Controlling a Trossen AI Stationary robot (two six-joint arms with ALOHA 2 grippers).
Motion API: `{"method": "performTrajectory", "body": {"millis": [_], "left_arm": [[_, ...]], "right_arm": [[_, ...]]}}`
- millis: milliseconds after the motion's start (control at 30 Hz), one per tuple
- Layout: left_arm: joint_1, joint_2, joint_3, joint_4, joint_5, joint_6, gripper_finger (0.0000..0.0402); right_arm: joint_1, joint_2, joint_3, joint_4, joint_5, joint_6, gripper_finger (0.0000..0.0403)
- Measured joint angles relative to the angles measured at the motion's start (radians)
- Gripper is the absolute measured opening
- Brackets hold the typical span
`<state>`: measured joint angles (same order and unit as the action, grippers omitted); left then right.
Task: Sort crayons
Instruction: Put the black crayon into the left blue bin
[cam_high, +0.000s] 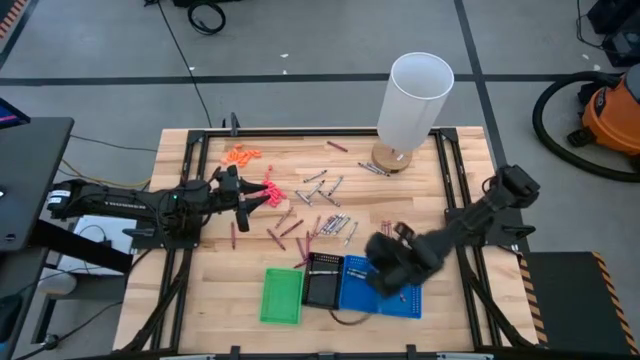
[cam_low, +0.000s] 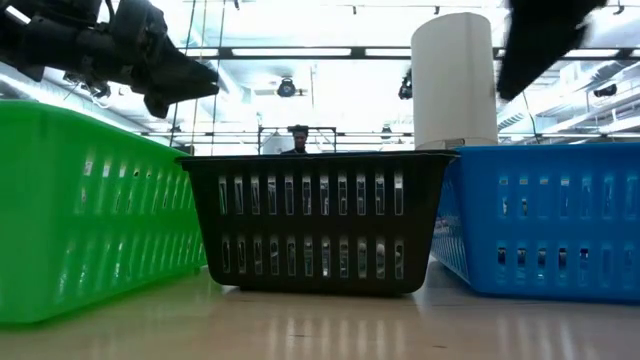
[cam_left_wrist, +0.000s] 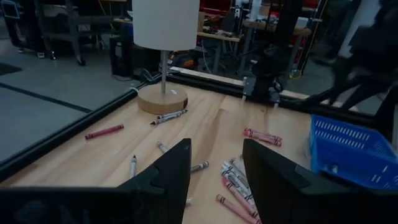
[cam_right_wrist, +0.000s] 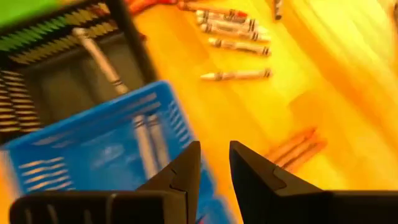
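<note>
Several crayons lie loose on the wooden table: silvery grey ones (cam_high: 335, 222) mid-table, dark maroon ones (cam_high: 285, 232) to their left, more (cam_high: 320, 183) farther back. My left gripper (cam_high: 255, 197) hovers open and empty at the left, beside the pink-red bits; its wrist view (cam_left_wrist: 216, 168) shows crayons (cam_left_wrist: 239, 183) ahead of the fingers. My right gripper (cam_high: 385, 268) is above the blue tray (cam_high: 400, 298), its fingers a little apart and empty (cam_right_wrist: 215, 165). Grey crayons (cam_right_wrist: 146, 146) lie in the blue tray, and one (cam_right_wrist: 99, 59) lies in the black tray (cam_high: 323, 280).
A green tray (cam_high: 282, 295) stands left of the black one at the near edge. A white lamp (cam_high: 415, 95) on a round wooden base (cam_high: 393, 157) stands at the far right. Tiny orange bits (cam_high: 240, 155) and pink-red bits (cam_high: 272, 190) lie at the left.
</note>
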<state>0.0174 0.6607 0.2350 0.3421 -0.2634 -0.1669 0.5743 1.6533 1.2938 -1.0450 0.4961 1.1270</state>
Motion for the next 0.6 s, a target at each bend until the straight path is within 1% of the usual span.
{"method": "performTrajectory", "body": {"millis": [133,200,433,533,600], "left_arm": [[0.000,0.000,0.000,0.008,0.000,-0.028,0.0157],[0.000,0.000,0.000,0.013,0.000,-0.045,0.0157],[-0.022,0.000,0.000,0.014,0.000,-0.035,0.0157],[-0.021,0.000,0.000,0.013,0.000,-0.023,0.0157],[-0.021,0.000,0.000,0.013,0.000,-0.021,0.0157]], "right_arm": [[-0.133,0.015,-0.030,0.073,-0.050,-0.232,0.0094],[-0.188,0.015,-0.037,0.114,-0.049,-0.337,0.0094],[-0.347,0.006,-0.076,0.292,-0.103,-0.674,0.0093],[-0.420,0.006,-0.133,0.412,-0.163,-0.779,0.0093],[-0.471,0.006,-0.181,0.498,-0.225,-0.842,0.0093]]}}
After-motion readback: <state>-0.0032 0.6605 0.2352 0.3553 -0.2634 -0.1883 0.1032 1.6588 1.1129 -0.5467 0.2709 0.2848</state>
